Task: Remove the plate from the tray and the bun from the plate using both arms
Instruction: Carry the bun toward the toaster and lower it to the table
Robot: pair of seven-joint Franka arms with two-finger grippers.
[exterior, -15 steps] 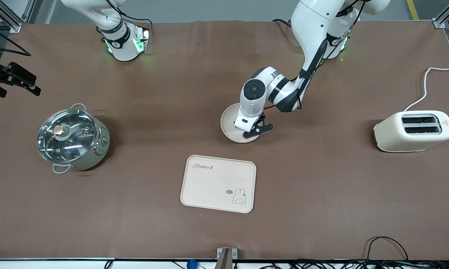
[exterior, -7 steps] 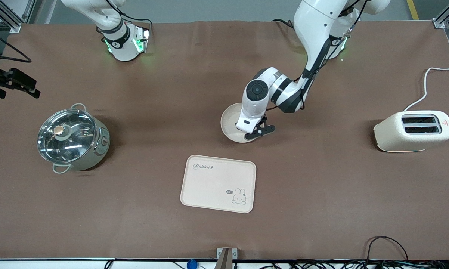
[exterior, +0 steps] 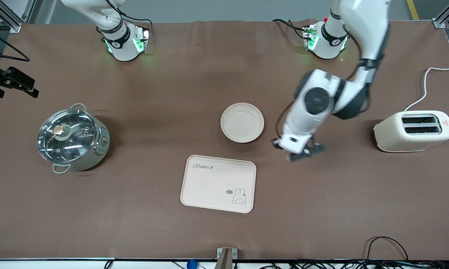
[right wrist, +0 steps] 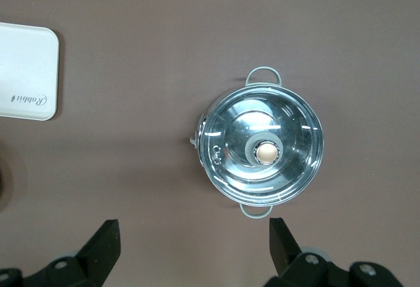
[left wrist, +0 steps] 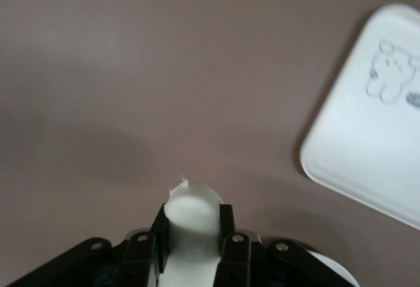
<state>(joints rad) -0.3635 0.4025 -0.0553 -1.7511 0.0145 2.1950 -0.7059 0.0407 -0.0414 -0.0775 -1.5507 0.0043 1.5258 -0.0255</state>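
Note:
The plate point(exterior: 242, 122) lies bare at the table's middle; its rim shows in the left wrist view point(left wrist: 331, 270). My left gripper point(exterior: 300, 150) hangs over the bare table between the plate and the toaster. In the left wrist view the left gripper point(left wrist: 193, 211) is shut on the bun point(left wrist: 192, 234), a pale white lump with a rounded end between the fingers. The hand hides the bun in the front view. My right gripper point(exterior: 13, 84) waits high over the right arm's end of the table. It is open and empty in the right wrist view point(right wrist: 193, 231).
A cream tray with a rabbit drawing point(exterior: 202, 194) lies nearer the front camera than the plate; it also shows in the wrist views point(left wrist: 354, 142) point(right wrist: 26, 64). A lidded steel pot point(exterior: 71, 136) point(right wrist: 261, 146) stands toward the right arm's end. A toaster point(exterior: 413, 130) stands toward the left arm's end.
My left gripper has left the plate and swung fast toward the toaster's end of the table. The plate has stayed in place. The right arm has barely moved.

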